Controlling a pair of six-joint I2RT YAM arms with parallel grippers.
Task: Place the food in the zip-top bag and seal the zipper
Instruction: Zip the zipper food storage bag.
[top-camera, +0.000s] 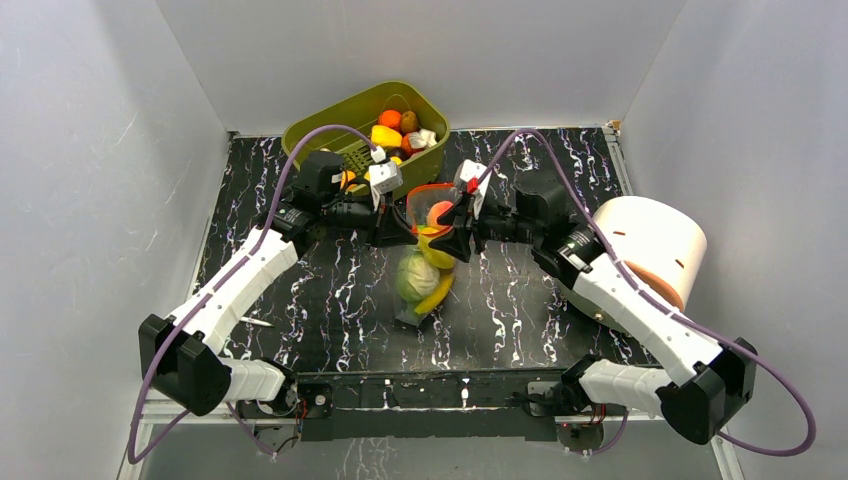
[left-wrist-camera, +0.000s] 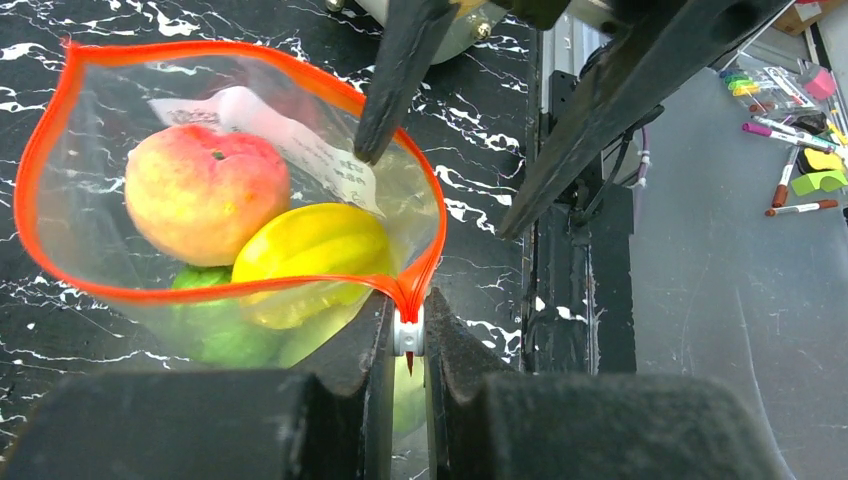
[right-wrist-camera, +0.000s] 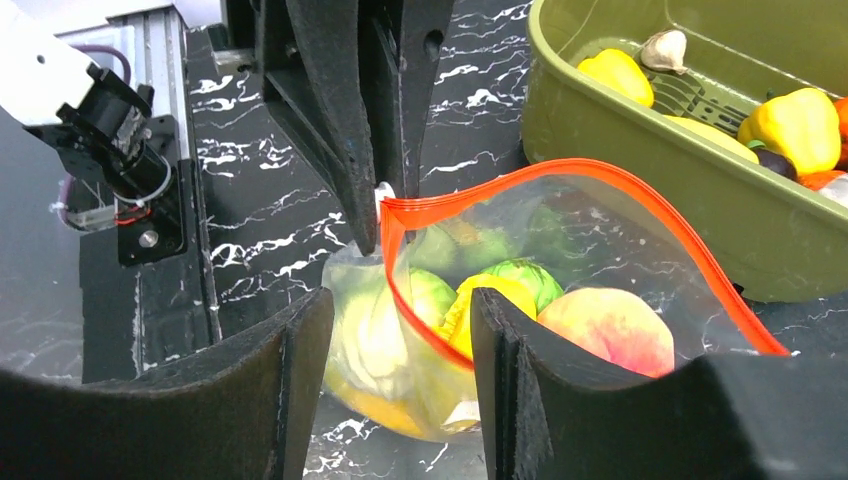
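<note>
Nearest, the left gripper (left-wrist-camera: 408, 312) fills the bottom of its wrist view, its fingers (left-wrist-camera: 345, 390) pressed together on one end of the zipper (left-wrist-camera: 200, 52).

On the black marbled table (top-camera: 320, 300), the green tub (top-camera: 330, 125) stands at the far edge with loose pieces (top-camera: 388, 133) of food in it. Just near of the tub, the bag (top-camera: 420, 290) is held up by its mouth between the two grippers, and its body trails toward the near side. Inside it are a cabbage (top-camera: 413, 278), a peach (left-wrist-camera: 205, 190), a yellow piece (left-wrist-camera: 315, 250) and a banana (top-camera: 437, 297). The zipper forms a wide open loop.

The right gripper (right-wrist-camera: 400, 310) has its fingers spread, one on each side of the mouth edge, close to the end the left gripper pinches. Whether either finger touches the plastic I cannot tell.

Filling looks largely done, though the tub is not emptied, and the step in hand appears to be the start of sealing. Next, the right fingers would need to squeeze both lips of the strip together beside the pinched end. They would then slide along it to the far end while the left gripper keeps the bag taut.
</note>
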